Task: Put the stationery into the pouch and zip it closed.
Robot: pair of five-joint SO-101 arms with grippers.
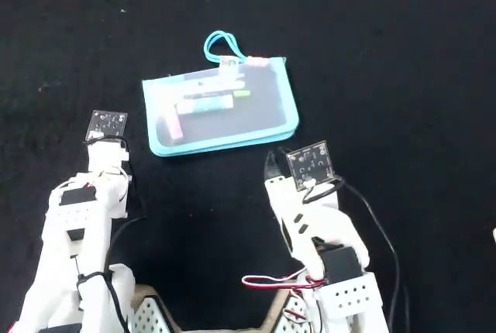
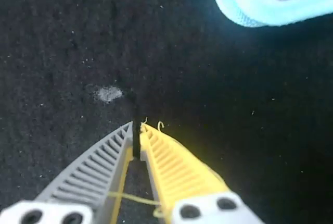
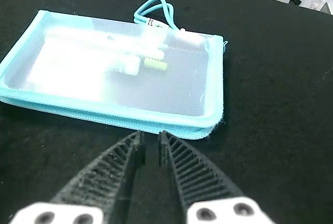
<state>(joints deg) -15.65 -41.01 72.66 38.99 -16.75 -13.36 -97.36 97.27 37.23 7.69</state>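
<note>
Left gripper [image 2: 136,130]: the grey and yellow fingers [image 2: 166,161] are closed tip to tip, with nothing between them. They hang over bare black cloth [image 2: 62,36] beyond the pouch's [image 2: 244,13] near-left corner, apart from it. A small pale speck of lint [image 2: 108,94] lies on the cloth just ahead of the tips, on the side away from the pouch.

Right gripper [image 3: 150,139]: the black fingers [image 3: 117,166] stand a narrow slit apart and hold nothing. The tips sit just short of the pouch's [image 3: 104,115] near edge, towards its right end. Contact with the edge cannot be confirmed.

Pouch [image 1: 225,143]: it lies flat on the cloth, light blue trim around a clear mesh face, its long sides running across the table. The stationery is inside it, seen through the face. This includes a pink piece [image 1: 172,125] towards the left end, a pale bar [image 1: 205,106] near the middle and a small green piece [image 1: 242,94] to the right of that. A blue cord loop [image 1: 219,32] lies on the cloth at the pouch's far edge. Whether the zip is fully drawn cannot be told.

Arms: the left arm [image 1: 85,209] stands off the pouch's near-left corner, and the right arm [image 1: 318,224] off its near-right corner.
</note>
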